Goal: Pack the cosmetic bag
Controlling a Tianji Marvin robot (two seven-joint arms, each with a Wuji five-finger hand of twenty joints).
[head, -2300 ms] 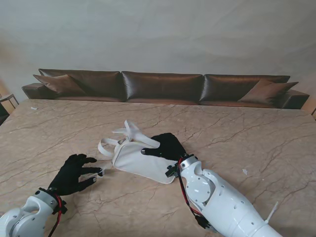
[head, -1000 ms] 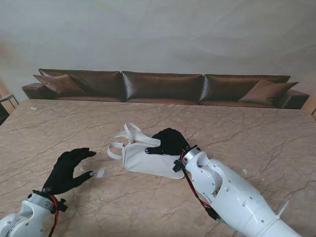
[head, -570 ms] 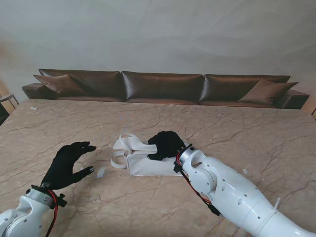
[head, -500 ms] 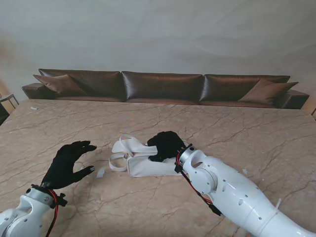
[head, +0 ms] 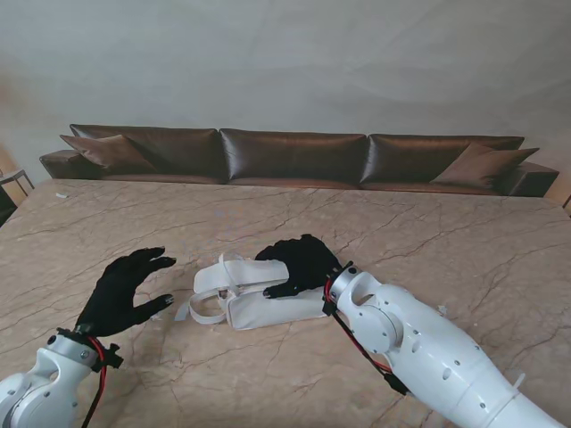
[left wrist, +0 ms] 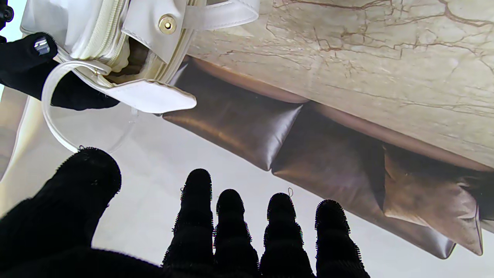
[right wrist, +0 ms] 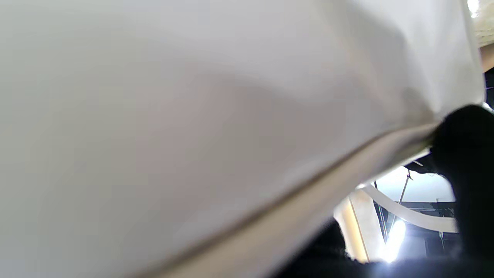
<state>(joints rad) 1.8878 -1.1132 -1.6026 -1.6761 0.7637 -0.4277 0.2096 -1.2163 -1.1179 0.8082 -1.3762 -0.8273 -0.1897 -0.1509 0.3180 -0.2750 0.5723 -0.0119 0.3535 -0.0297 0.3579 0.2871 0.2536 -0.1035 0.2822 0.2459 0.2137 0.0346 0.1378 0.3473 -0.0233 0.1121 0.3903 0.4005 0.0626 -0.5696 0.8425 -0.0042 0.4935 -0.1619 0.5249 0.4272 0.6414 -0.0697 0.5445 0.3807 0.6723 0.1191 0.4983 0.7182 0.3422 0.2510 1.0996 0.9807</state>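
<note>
A white cosmetics bag (head: 259,303) with looped straps lies on the marble table (head: 446,259) in front of me. My right hand (head: 299,263), in a black glove, is opening on the bag's top edge. The right wrist view is almost filled by the bag's white side (right wrist: 193,116), with one dark fingertip (right wrist: 467,154) at its edge. My left hand (head: 125,290) hovers open to the left of the bag, fingers spread, touching nothing. In the left wrist view the bag's partly unzipped mouth (left wrist: 127,65) shows, with a snap flap and a strap loop (left wrist: 58,116). A small white scrap (head: 183,311) lies between left hand and bag.
A long brown leather sofa (head: 294,156) with cushions runs along the table's far edge. A tiny white speck (head: 442,309) lies on the marble to the right of my right arm. A side table's corner (head: 11,183) shows at far left.
My right hand has dragged and turned the bag leftward and nearer to me, its straps now pointing toward my left hand. The left hand rose higher above the table.
</note>
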